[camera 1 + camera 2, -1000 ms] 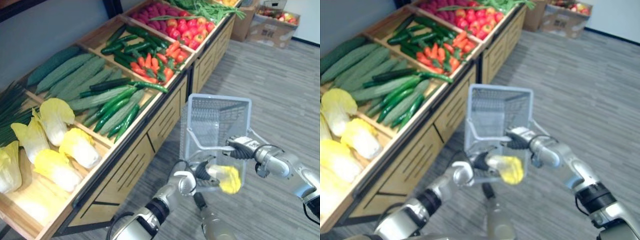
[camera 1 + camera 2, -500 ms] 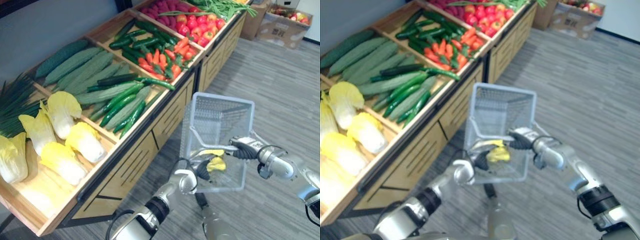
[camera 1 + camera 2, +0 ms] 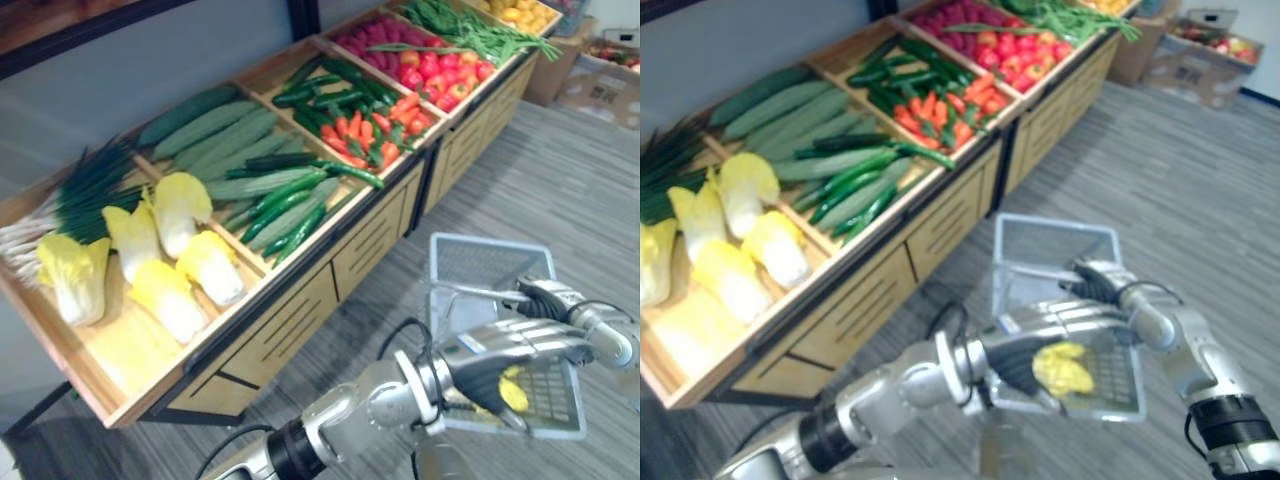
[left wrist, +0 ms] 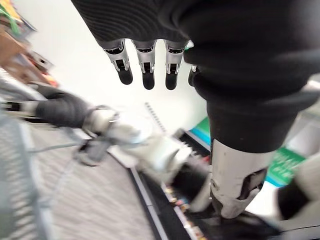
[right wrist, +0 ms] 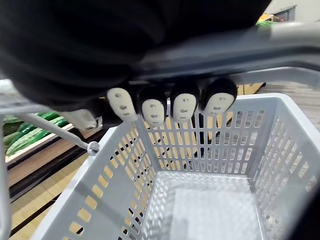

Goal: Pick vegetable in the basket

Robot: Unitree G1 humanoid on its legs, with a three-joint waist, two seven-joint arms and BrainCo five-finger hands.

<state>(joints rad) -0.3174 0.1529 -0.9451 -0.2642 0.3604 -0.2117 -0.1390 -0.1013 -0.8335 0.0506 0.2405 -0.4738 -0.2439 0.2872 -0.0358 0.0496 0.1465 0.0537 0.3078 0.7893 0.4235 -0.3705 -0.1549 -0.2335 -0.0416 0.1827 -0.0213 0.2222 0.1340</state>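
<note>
Yellow veg (image 3: 1065,368) right under left hand (image 3: 1017,364), at basket (image 3: 1055,245) near end (lying or hanging, can't tell). Left fingers straight, not gripping. Right hand (image 3: 1100,285) curled round handle (image 3: 470,291). You hold basket level, lift left hand up and sideways, turning it, fast.

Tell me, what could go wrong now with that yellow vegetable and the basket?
The basket hangs above the floor from a thin handle that the right hand has its fingers curled round; a swing or slip could tip it. The yellow vegetable sits at the basket's near end by the open left hand. I cannot tell if it lies fully inside, so it might roll out. The left hand could also catch the rim on leaving.
</note>
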